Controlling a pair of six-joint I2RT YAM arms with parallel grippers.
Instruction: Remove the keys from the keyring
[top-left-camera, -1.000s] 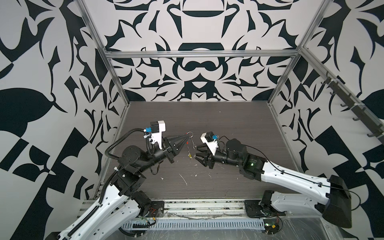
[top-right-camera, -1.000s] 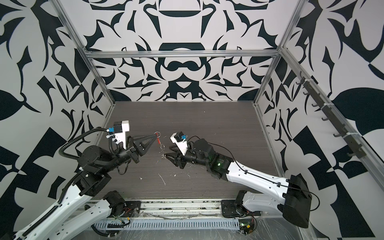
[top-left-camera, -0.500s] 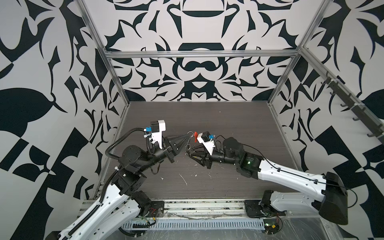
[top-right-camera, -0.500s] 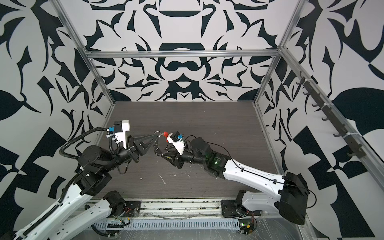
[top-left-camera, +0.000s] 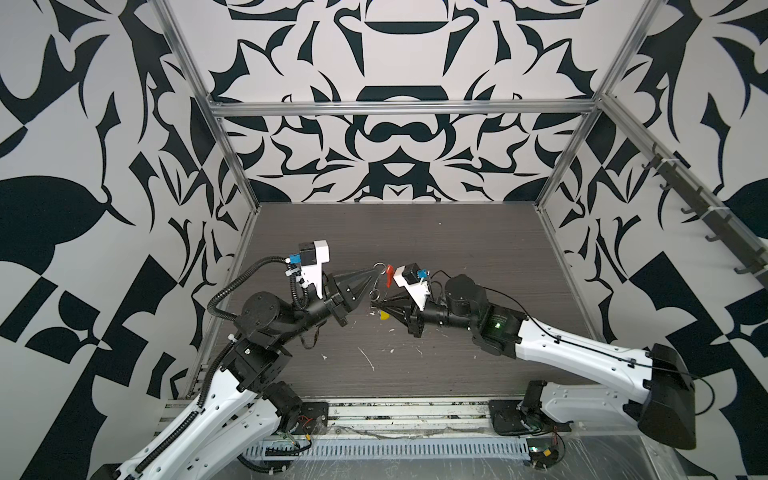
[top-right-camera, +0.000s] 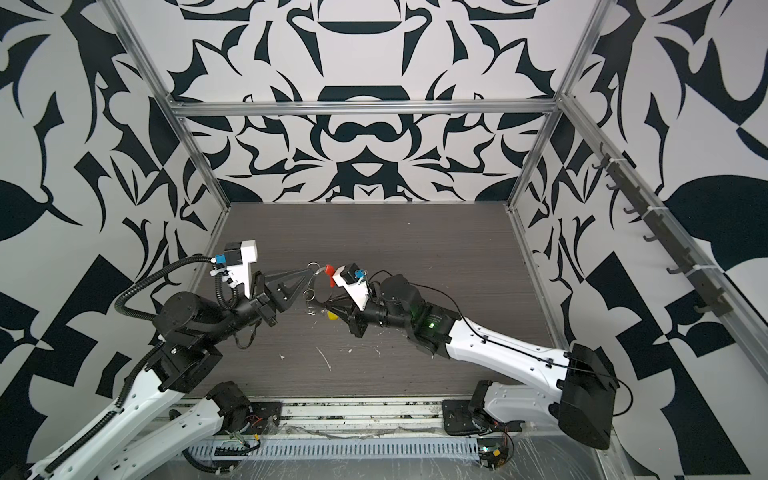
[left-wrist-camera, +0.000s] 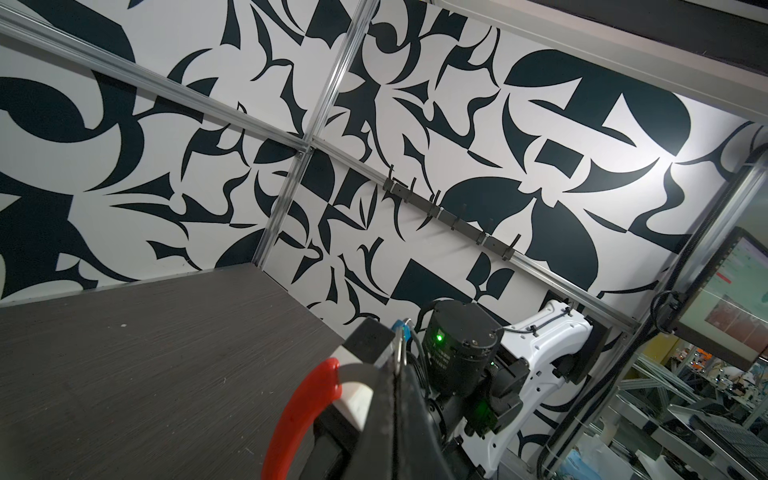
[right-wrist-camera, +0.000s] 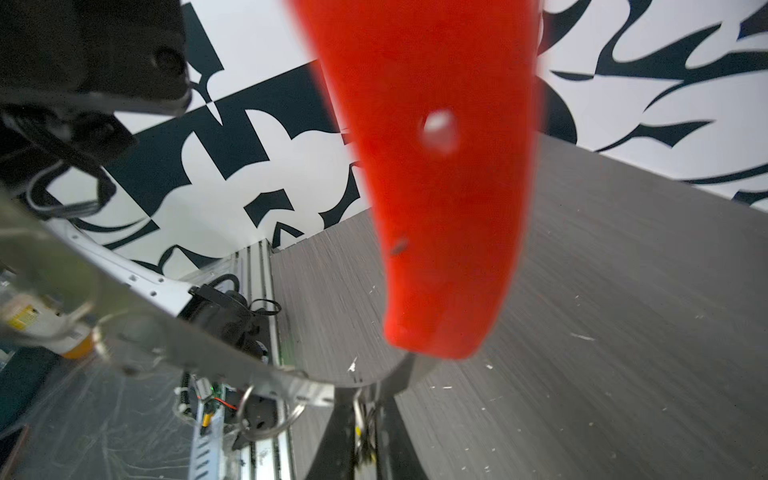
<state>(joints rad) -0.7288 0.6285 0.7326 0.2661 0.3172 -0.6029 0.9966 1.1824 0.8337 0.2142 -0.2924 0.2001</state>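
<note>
The left gripper (top-left-camera: 371, 273) is pressing its fingers (left-wrist-camera: 384, 419) together on the top of the keyring (right-wrist-camera: 291, 384), holding the thin grey hoop in the air above the dark wood-grain table (top-left-camera: 457, 249). In the left wrist view a short arc of metal is sticking out from between the closed tips. The right gripper (top-left-camera: 374, 308) is sitting at 6 o'clock of the left one in both top views, its jaws squeezed together at the hoop's low end. As far as the right wrist view shows, they are pinching the yellow key (top-left-camera: 384, 316) by its small wire loop, and the tag itself is peeking out at 4 o'clock of the tips. The red key (top-left-camera: 389, 276) is riding on the hoop at 3 to 4 o'clock of the left gripper's tip, looming large and blurred in the right wrist view. Two small wire rings (right-wrist-camera: 270, 419) are dangling from the perforated band just beside the right fingertips. The arms are reaching toward the table's middle from 7 and 4 o'clock
</note>
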